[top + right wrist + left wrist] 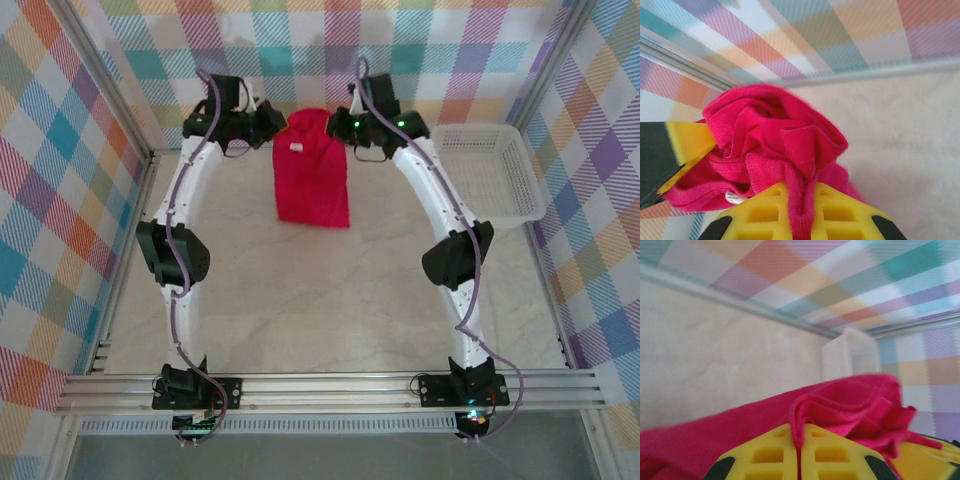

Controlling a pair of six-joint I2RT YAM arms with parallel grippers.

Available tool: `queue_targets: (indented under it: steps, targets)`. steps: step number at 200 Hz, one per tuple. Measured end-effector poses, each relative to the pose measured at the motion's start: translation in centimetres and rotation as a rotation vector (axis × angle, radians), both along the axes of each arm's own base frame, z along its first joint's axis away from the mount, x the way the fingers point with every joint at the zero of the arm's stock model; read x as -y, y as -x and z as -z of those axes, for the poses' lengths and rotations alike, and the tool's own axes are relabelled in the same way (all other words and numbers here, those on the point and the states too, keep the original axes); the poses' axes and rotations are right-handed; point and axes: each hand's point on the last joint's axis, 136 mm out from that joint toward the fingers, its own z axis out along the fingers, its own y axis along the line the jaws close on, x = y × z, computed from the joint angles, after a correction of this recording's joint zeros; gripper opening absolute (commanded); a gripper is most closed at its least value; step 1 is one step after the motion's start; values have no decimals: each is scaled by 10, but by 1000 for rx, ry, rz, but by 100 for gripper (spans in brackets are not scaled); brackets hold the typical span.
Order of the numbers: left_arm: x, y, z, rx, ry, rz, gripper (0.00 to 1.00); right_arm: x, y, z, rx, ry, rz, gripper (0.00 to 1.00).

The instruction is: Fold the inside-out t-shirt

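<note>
At the upper centre of the top view, both arms reach far out from their bases at the bottom edge. They bow outward through dark elbows at mid-frame and bend back inward, so the wrists face each other across the inside-out t-shirt (pixel 313 175). The left claw (pixel 272 126) sits at the garment's upper left edge and the right claw (pixel 342 125) at its upper right edge, close together with the bunched red top between them.

From the left wrist, the left claw (pixel 798 434) has its yellow fingers (pixel 767 456) pressed together, with a ridge of the t-shirt (pixel 850 410) pinched in the seam between them. From the right wrist, the right claw (pixel 801 212) is likewise closed on a thick fold of the t-shirt (pixel 775 135). The cloth is crumpled into a ball above the fingers, with a small white tag (pixel 731 198) at its lower left. A yellow and black finger of the left claw (pixel 680 150) touches that ball from the left of the frame.

Below the claws, the garment hangs well above the pale bench (pixel 300 310) as a broad red panel that ends near mid-frame. A white basket (pixel 520 175) stands at the right, near the right arm's forearm and well apart from the cloth. Checked walls (pixel 60 200) close the bench on three sides, just behind the claws.
</note>
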Motion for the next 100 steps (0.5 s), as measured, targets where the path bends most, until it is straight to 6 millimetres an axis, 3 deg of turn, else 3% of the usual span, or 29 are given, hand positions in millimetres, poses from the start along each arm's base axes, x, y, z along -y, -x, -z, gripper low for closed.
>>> queue_targets:
  steps: [18, 35, 57, 85, 100]
  targets:
    - [-3, 21, -19, 47, -4, 8, 0, 8, 22, -16, 18, 8, -18, 0]
    - [-5, 59, -9, 44, -15, 18, 0, 12, 54, 5, -31, 28, -43, 0]
    - [-5, 117, 38, -16, -36, 32, 0, 14, 105, 76, -167, 52, -84, 0]
    - [-1, 190, 134, -200, -78, 49, 0, 26, 181, 190, -410, 109, -96, 0]
    - [-2, 219, 173, -295, -110, 54, 0, 33, 213, 226, -509, 142, -91, 0]
